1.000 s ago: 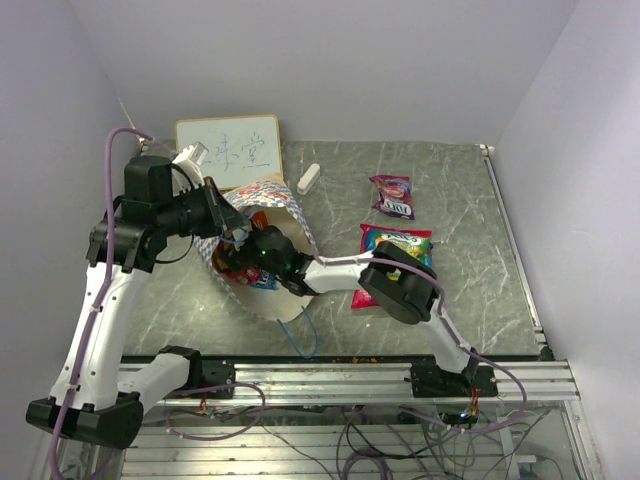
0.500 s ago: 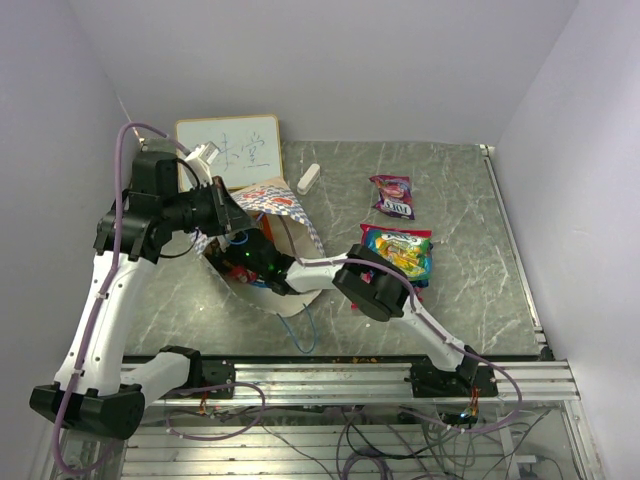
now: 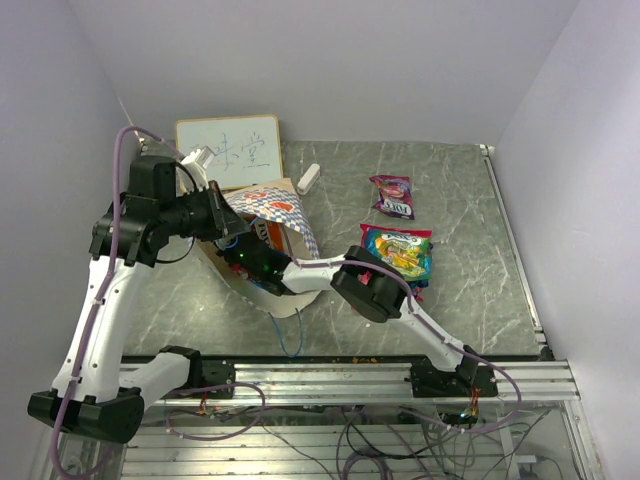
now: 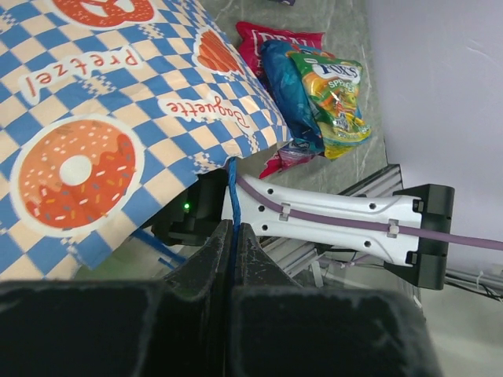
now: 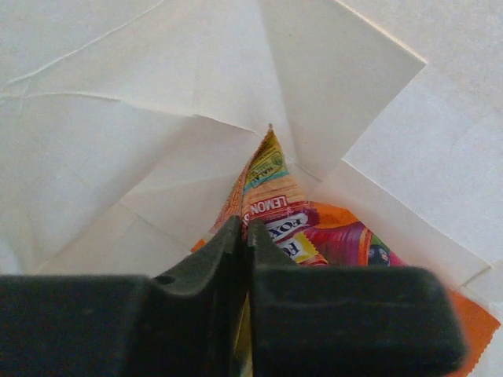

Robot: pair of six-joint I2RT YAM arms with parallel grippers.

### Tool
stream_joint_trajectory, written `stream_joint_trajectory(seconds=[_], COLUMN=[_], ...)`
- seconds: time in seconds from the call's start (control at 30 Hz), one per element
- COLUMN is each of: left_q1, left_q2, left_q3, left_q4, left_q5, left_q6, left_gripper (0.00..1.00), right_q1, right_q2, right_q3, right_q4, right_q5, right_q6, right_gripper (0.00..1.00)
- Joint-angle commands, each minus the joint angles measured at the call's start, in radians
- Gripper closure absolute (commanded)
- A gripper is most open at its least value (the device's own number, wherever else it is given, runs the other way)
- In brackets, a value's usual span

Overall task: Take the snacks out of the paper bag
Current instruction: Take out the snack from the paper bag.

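The left gripper (image 4: 233, 228) is pinching one blue cord handle (image 4: 232, 188) of the single paper bag (image 4: 102, 118), near the table's (image 3: 470, 230) far left corner. Inside the bag, the right gripper (image 5: 245, 232) is seemingly clamping one orange packet (image 5: 275, 212). Four packets are lying toward the right edge: one purple packet (image 3: 392, 195) and a pile of three (image 3: 398, 250).

Non-task items only:
- writing board (image 3: 230, 148) - white, thin frame, blue handwriting on it, stands at the far-left corner against the back wall; lower edge partly hidden.
- white oblong block (image 3: 308, 179) - lies flat and angled just right of the board, not touching it.
- surface (image 3: 460, 200) is grey marbled.
- aluminium rail (image 3: 340, 378) runs along the near edge, with loose wires (image 3: 380, 440) below.
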Motion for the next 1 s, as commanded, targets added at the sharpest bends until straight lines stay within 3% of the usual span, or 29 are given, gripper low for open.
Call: stream_joint_trajectory(seconds=[0.0, 0.2, 0.63, 0.97], left_q1=[-0.006, -0.006, -0.006, -0.006], left_q2=[-0.021, -0.018, 0.012, 0.022], left_q3=[0.032, 0.047, 0.07, 0.061], left_q4=[-0.027, -0.037, 0.026, 0.041], left_q5=[-0.065, -0.127, -0.149, -0.168], left_q6=[-0.011, -0.024, -0.073, -0.142], left_gripper=[0.93, 0.93, 0.93, 0.93], right_q1=[-0.011, -0.01, -0.007, -0.007], right_q2=[-0.056, -0.156, -0.35, -0.491], right_q3=[-0.025, -0.13, -0.439, -0.527], right_q4=[0.007, 0.123, 0.391, 0.435], right_q5=[0.008, -0.089, -0.466, -0.55], right_q6=[-0.052, -0.081, -0.059, -0.05], right_gripper=[1.0, 1.0, 1.0, 1.0])
